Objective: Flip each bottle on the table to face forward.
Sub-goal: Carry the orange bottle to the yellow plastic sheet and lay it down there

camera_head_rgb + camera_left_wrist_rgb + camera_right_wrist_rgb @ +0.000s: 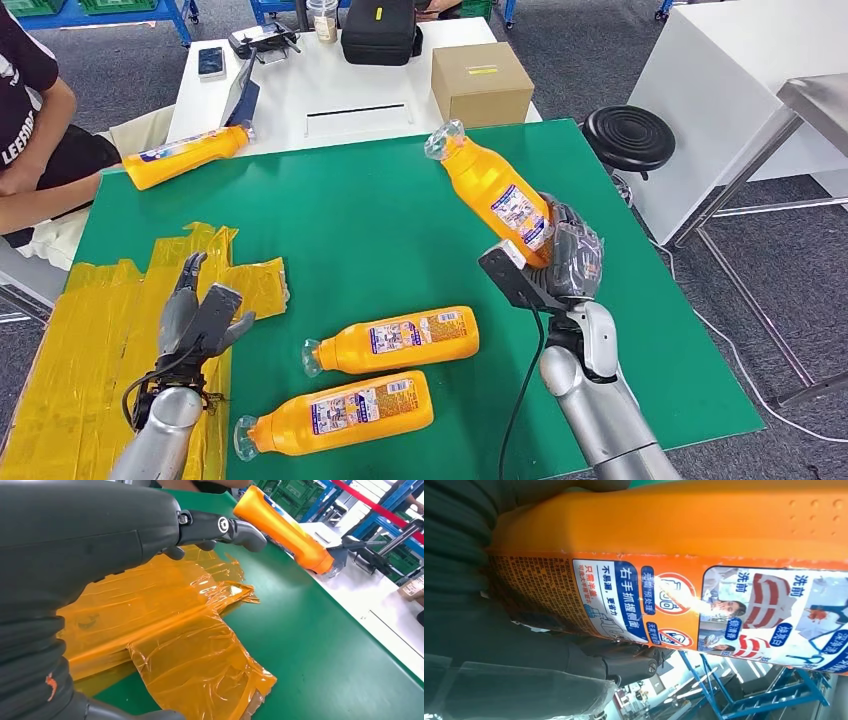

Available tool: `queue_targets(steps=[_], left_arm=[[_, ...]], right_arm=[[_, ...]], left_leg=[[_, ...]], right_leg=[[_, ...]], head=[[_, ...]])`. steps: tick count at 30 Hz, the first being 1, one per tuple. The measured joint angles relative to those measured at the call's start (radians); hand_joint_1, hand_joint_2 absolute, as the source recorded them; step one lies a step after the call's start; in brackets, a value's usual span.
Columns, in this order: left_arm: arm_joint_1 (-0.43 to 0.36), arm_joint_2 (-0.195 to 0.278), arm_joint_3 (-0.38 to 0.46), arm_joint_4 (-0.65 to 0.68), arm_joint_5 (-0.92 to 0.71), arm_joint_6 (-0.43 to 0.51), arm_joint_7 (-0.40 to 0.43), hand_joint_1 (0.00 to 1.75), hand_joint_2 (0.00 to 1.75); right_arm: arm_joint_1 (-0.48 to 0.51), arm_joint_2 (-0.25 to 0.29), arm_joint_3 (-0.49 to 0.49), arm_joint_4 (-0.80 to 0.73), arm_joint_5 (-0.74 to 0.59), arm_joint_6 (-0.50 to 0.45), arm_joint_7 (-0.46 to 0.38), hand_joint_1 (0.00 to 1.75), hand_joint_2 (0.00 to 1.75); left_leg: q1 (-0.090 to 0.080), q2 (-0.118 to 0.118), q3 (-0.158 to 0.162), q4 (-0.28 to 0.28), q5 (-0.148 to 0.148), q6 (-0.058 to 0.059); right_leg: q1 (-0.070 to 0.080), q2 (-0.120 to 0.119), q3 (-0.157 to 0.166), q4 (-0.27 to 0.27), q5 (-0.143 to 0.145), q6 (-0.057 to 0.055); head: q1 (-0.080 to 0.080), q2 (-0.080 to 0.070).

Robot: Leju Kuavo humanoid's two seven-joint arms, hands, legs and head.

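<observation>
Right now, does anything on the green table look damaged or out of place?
Yes. The yellow plastic film taped along the table's left side is crumpled, with one flap wrinkled and spread onto the green surface.

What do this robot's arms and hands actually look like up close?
Both arms are smooth silver tubes with rounded joints. The left hand has grey and dark jointed fingers, with thin black wires looping at its wrist. The right hand is dark grey under a clear plastic cover, with a black box-shaped camera and a black cable hanging down.
</observation>
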Motion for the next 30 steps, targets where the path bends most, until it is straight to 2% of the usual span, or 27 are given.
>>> queue_targets(steps=[3,7,13,17,30], left_arm=[[0.005,-0.003,-0.014,-0.023,0.102,-0.108,-0.031,0.0,1.75],[0.009,-0.013,-0.062,-0.077,0.343,-0.3,-0.064,0.0,1.75],[0.002,-0.016,-0.157,-0.164,0.653,-0.435,-0.025,0.0,1.75],[-0.026,-0.016,-0.199,-0.198,0.754,-0.459,0.0,0.0,1.75],[-0.069,-0.003,-0.239,-0.254,0.802,-0.462,0.01,0.0,1.75]], right_arm=[[0.001,0.025,0.0,-0.012,-0.023,-0.046,-0.028,1.75,1.75],[-0.02,0.063,0.035,-0.004,-0.104,-0.072,-0.105,1.75,1.75],[-0.061,0.108,0.139,0.062,-0.178,-0.121,-0.185,1.75,1.75],[-0.079,0.121,0.192,0.096,-0.203,-0.134,-0.203,1.75,1.75],[-0.111,0.134,0.244,0.154,-0.236,-0.135,-0.232,1.75,1.75]], left_leg=[[0.0,0.0,0.0,0.0,0.0,0.0],[0.0,0.001,0.0,0.0,0.0,0.0],[0.001,0.0,0.0,0.0,0.0,-0.001],[0.001,0.0,0.0,0.0,0.0,-0.001],[0.001,0.0,-0.001,0.0,0.001,-0.001]], right_leg=[[0.0,0.0,0.0,0.0,0.0,0.0],[0.0,0.0,0.0,0.0,0.0,0.0],[0.0,0.0,0.0,0.0,0.0,0.0],[0.0,0.0,0.0,0.0,0.0,0.0],[0.0,0.0,0.0,0.0,0.0,0.0]], head=[[0.0,0.0],[0.0,0.0],[0.0,0.0],[0.0,0.0],[0.0,0.0]])
